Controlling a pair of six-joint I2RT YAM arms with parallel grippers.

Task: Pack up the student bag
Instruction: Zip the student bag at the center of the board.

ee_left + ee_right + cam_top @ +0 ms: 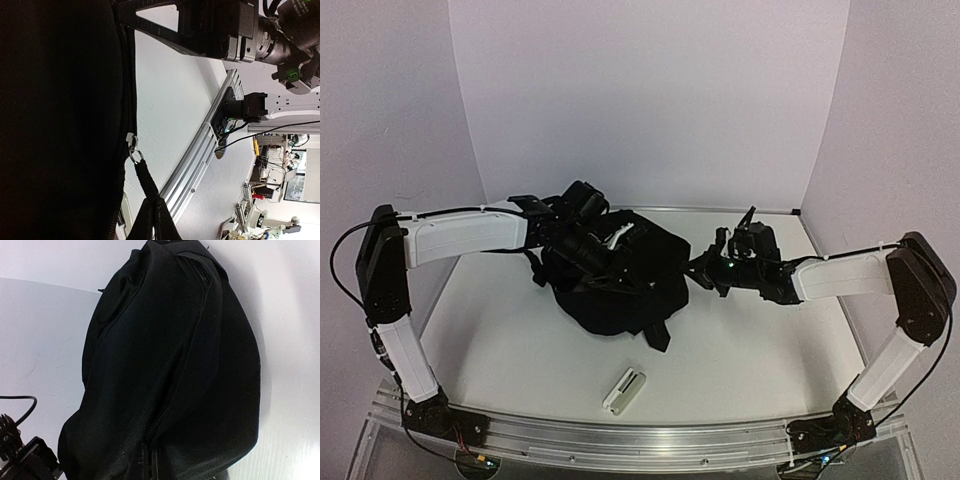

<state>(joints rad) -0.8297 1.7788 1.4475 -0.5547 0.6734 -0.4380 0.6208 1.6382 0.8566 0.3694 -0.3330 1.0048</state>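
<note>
Student bag (615, 295) sits slumped mid table (770, 350). Left fingers (613, 240) are together on its top and right fingers (706, 266) are together at its right side. Can't tell if either's pinching fabric. I'd steady the top and work the zipper pull (132, 149) slowly, so the small white item (623, 390) fits in.

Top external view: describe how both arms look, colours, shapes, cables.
The left arm and right arm match: white boxy links between black joint housings, black bases bolted to an aluminium rail. Black cables loop past each elbow. The wrist ends are black; a green light glows on the right one.
</note>
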